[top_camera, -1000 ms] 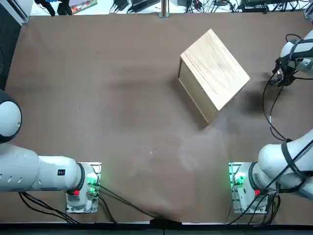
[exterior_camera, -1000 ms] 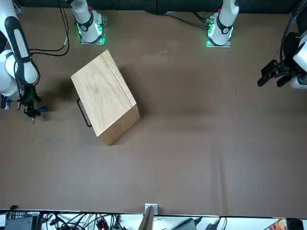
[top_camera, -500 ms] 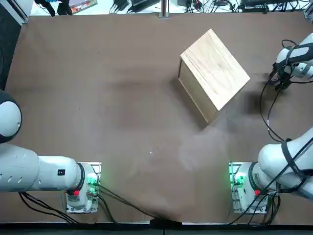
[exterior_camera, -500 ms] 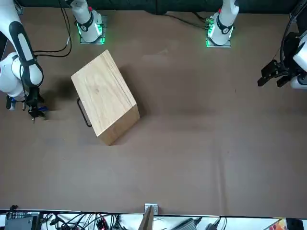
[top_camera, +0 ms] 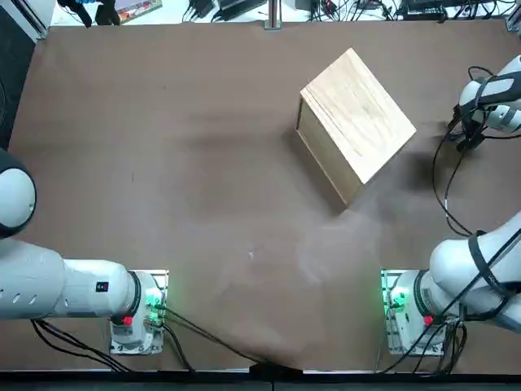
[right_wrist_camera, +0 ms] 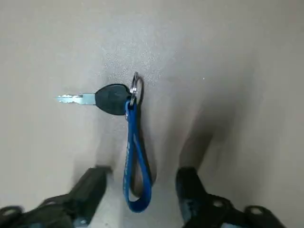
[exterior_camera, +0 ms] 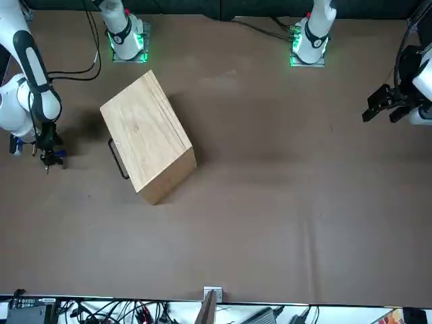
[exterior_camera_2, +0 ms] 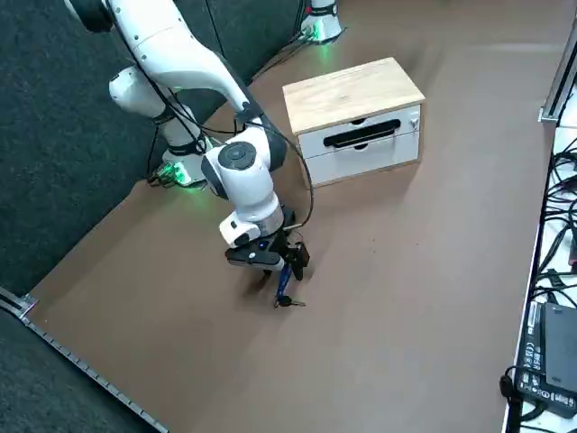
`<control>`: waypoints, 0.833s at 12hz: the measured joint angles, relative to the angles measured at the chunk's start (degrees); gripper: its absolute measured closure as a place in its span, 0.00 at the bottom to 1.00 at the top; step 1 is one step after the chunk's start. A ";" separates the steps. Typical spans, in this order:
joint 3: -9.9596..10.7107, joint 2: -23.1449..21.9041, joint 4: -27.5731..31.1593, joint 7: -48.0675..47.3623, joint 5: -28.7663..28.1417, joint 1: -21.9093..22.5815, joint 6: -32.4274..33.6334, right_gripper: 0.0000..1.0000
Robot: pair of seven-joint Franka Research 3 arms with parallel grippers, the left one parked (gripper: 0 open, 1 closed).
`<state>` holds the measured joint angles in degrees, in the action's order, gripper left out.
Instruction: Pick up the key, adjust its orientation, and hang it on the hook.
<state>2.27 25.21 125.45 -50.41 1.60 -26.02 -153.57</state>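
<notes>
Seen from my right side, going left to right, my right gripper (right_wrist_camera: 144, 172) comes first, over the brown table (exterior_camera_2: 379, 298), its two fingers (right_wrist_camera: 95, 183) spread wide apart and gripping nothing. The key (right_wrist_camera: 112, 99), silvery blade and black head, lies on the table near them, its ring (right_wrist_camera: 134, 89) joined to a blue strap (right_wrist_camera: 137, 205) that reaches between my fingers. Farthest right stands the wooden box (exterior_camera_2: 361, 122), black handle (exterior_camera_2: 362, 133) on its white front.

A wooden box (top_camera: 356, 122) sits askew on the brown bench (top_camera: 195, 187), right of the middle and toward the far side. Its two white drawers (exterior_camera_2: 361, 149) face far right, the upper with a black handle (exterior_camera_2: 362, 134). Past the far edge lie tangled black cables (exterior_camera_2: 561, 212), a metal post (exterior_camera: 208, 307) and, at left, a colourful printed item (top_camera: 138, 9).
</notes>
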 joint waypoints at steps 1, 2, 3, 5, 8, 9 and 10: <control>-0.01 -0.08 0.00 0.06 0.00 0.00 0.06 0.21; -0.01 -0.11 0.00 0.11 0.00 0.00 0.12 0.36; -0.01 -0.15 0.00 0.17 0.00 0.00 0.15 0.48; -0.02 -0.34 0.00 0.27 0.00 0.00 0.40 0.66; -0.39 -0.70 -0.09 0.67 0.00 0.01 1.84 0.86; -0.49 -0.87 -0.12 0.67 0.00 0.01 2.24 0.96; -0.51 -1.00 -0.17 0.70 0.00 0.01 2.53 0.96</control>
<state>1.76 24.20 125.28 -49.71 1.60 -26.01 -151.03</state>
